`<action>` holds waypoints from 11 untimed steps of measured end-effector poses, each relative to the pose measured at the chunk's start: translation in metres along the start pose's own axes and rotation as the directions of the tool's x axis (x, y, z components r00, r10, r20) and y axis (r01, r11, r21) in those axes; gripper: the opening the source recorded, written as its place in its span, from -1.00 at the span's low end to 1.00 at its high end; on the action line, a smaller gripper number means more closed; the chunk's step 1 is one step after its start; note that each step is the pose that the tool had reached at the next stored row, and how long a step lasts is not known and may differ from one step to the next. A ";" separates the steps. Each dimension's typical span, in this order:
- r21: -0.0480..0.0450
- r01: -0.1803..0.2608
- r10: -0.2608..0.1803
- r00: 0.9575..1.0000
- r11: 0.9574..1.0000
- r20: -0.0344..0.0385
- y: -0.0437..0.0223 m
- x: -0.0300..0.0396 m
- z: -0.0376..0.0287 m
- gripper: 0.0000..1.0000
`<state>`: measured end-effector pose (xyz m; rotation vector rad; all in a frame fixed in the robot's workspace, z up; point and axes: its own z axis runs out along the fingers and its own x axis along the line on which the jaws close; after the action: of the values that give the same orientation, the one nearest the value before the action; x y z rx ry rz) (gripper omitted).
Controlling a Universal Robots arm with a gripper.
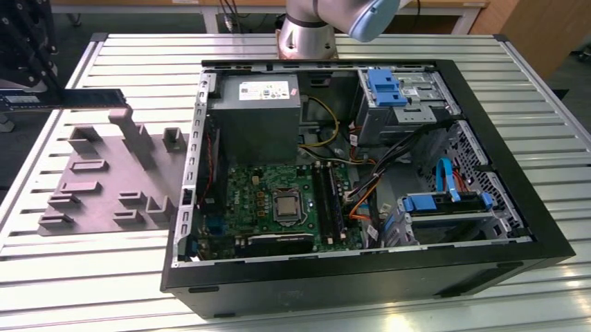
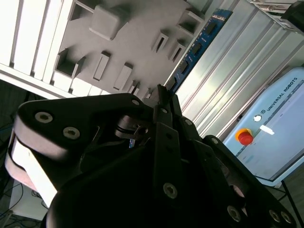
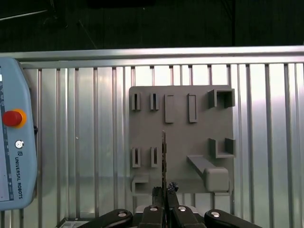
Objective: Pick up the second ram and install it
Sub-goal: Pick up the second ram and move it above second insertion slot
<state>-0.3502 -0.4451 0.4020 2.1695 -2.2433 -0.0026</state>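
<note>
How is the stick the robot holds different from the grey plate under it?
The second ram is thin and dark with black chips; the grey plate is wide, plain, with raised blocks. The second ram hangs clamped in the gripper; the grey plate lies flat on the table. Both are at the exterior view's left of the computer case.

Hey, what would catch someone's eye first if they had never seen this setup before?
The open computer case dominates the slatted table, with its green motherboard and bright blue drive brackets exposed. At the exterior view's left, the gripper pinches the second ram between its fingers, holding it level over a grey holder tray.
</note>
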 end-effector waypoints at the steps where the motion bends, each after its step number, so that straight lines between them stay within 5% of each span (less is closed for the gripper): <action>1: 0.000 0.000 0.000 1.000 1.000 0.000 -0.0007 0.0000 0.0000 -0.73; 11: 0.000 0.000 0.000 1.000 1.000 0.000 -0.0113 -0.0004 -0.0001 -0.73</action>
<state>-0.3389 -0.4451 0.4020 2.1696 -2.2433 -0.0026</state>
